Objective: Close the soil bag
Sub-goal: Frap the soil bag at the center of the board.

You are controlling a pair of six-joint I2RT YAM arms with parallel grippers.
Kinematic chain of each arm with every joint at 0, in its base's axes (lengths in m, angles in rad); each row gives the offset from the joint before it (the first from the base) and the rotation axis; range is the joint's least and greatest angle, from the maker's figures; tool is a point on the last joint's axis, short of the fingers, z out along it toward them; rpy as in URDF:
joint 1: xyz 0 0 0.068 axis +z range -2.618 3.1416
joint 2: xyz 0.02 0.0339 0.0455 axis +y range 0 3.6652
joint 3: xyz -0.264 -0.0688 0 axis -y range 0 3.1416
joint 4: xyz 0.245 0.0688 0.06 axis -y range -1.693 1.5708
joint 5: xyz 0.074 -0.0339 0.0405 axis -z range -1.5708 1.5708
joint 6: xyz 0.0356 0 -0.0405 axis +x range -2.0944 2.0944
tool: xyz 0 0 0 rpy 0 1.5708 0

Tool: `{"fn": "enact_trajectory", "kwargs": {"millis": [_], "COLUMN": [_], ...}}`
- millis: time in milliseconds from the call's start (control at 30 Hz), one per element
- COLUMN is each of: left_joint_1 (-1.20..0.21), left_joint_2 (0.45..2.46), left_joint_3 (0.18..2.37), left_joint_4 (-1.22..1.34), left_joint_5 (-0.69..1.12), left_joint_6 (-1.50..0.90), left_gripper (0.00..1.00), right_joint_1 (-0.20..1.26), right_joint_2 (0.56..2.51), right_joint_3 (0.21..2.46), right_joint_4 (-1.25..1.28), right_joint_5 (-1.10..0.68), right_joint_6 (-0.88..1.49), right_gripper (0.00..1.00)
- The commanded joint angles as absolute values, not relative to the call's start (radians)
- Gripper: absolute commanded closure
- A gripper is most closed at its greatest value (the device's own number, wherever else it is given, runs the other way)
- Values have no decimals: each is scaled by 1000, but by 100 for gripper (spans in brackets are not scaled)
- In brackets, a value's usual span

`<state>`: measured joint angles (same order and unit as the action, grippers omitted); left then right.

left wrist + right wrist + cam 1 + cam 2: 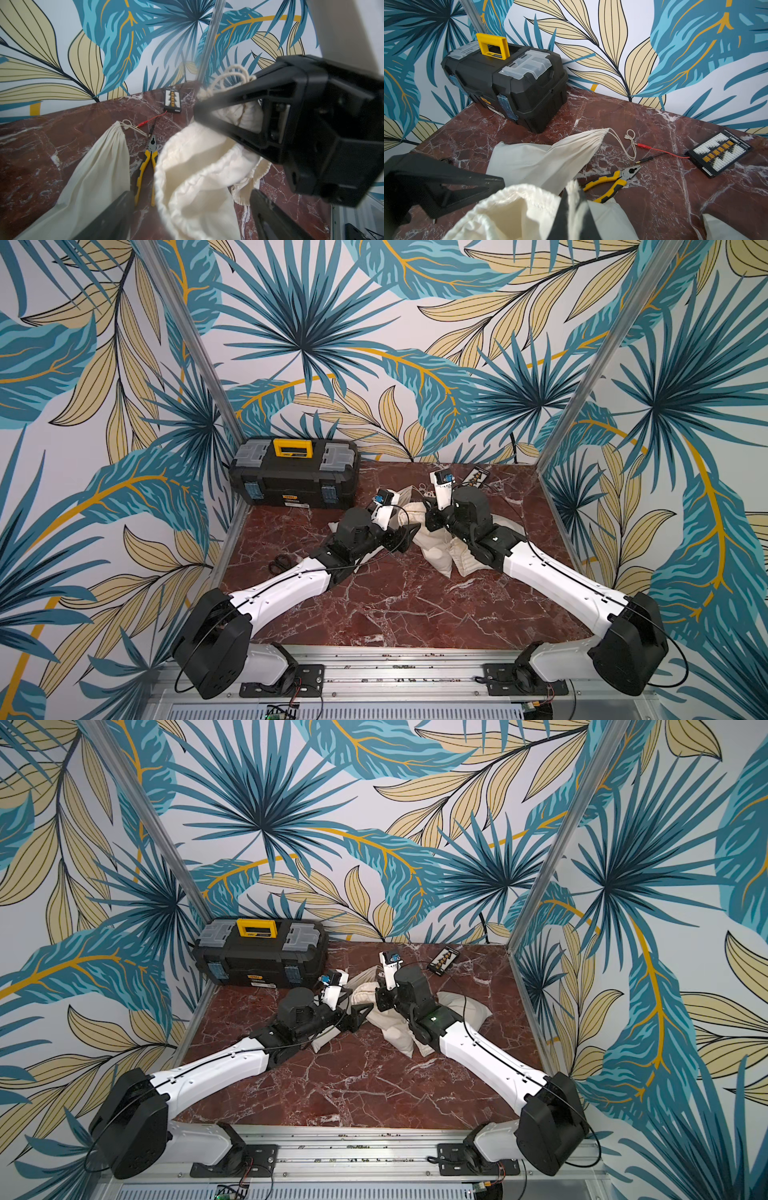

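A: Where is the cream cloth drawstring soil bag [197, 182] sitting?

B: Midway on the red marble bench [654, 187], its mouth gaping between both arms.

A: And the tools?

B: The right tool [573, 194] is clamping the bag's rim beside the looped white cord [230, 76]. The left tool [189, 199] is standing apart around the mouth.

A: Next?

B: Gathering the neck, I judge: holding cloth firmly while drawing that cord taut.

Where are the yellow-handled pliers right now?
In the right wrist view the pliers lie flat on the marble table's far side, right of centre, between the closed cloth bag and the black connector board.
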<state>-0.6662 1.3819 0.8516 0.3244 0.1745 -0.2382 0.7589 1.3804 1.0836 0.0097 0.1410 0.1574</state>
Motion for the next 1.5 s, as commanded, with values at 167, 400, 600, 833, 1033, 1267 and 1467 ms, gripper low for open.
{"fn": "enact_trajectory", "kwargs": {"millis": [167, 400, 600, 833, 1033, 1267, 1467], "left_joint_1": [-664, -664, -664, -664, -663, -664, -664], "left_joint_2": [1315, 1252, 1291, 1296, 1279, 1273, 1275], "left_joint_3": [947, 1081, 1094, 1093, 1083, 1071, 1077], "left_joint_4": [146, -15, -30, -20, -23, -8, -12], "left_joint_5": [-71, -100, -87, -50, -43, -36, -36], "left_joint_6": [-150, 45, 70, 56, 56, 47, 48], "left_gripper": [100, 100, 100, 100, 100, 100, 100], "right_joint_1": [718, 682, 680, 681, 679, 678, 693], "right_joint_2": [1321, 1231, 1158, 1177, 1272, 1387, 1445], "right_joint_3": [1038, 998, 974, 981, 1089, 1225, 1305], "right_joint_4": [86, 84, 82, 80, -4, -146, -254], "right_joint_5": [165, 147, 92, 19, 66, 108, 106], "right_joint_6": [177, 171, 163, 172, 142, 106, 28], "right_gripper": [89, 49, 33, 27, 26, 27, 25]}}
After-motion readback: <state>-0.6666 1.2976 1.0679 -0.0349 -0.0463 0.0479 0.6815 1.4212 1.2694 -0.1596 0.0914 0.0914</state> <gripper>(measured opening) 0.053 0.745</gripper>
